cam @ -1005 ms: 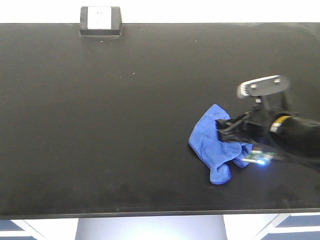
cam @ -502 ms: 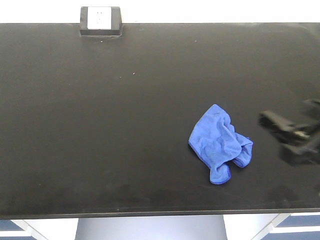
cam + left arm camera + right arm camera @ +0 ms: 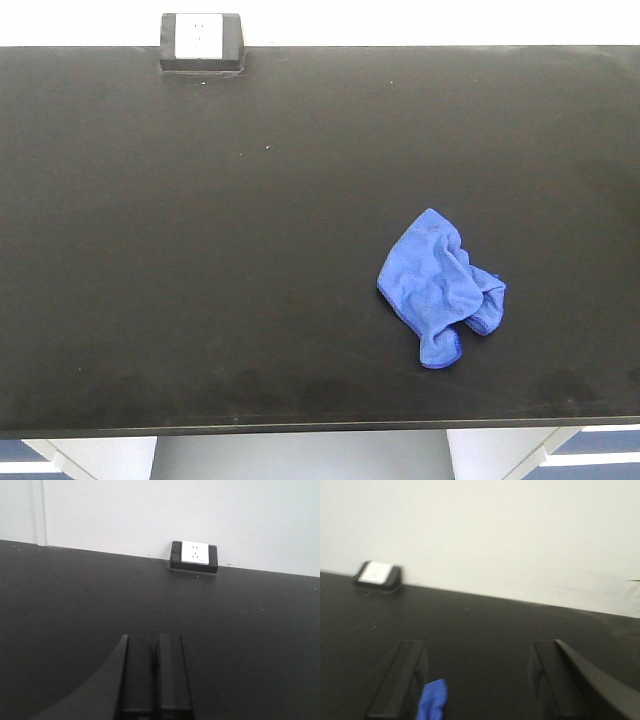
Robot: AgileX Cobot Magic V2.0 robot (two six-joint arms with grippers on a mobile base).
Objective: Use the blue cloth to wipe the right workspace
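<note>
While the blue cloth (image 3: 441, 289) lies crumpled and unheld on the right half of the worktop (image 3: 200, 250), you can log the wipe as either finished or paused; the pictures alone do not settle which. No streaks, spills or damp tracks show on the matte black surface, so you have no visible record of which areas were covered. The cloth sits in a loose bunch with one tail hanging toward the near edge, well apart from the outlet box (image 3: 200, 41) at the far left rim.

Neither arm appears in the front view, so nothing is touching the cloth from that angle.

Right gripper (image 3: 482, 680): its wrist view shows the two fingers (image 3: 400, 680) spread wide apart, with bare worktop between them. A blue corner of the cloth shows at the bottom edge just beside the left-hand finger; you cannot tell from this blurred frame whether it touches the finger, but it is plainly not pinched between the two. Record it as empty.

Left gripper (image 3: 154, 675): fingers pressed together, only a thin seam between them, nothing held. It points over bare worktop toward the outlet box, with no cloth in its view.

If more wiping is intended, you would need a fresh grasp on the cloth first.
</note>
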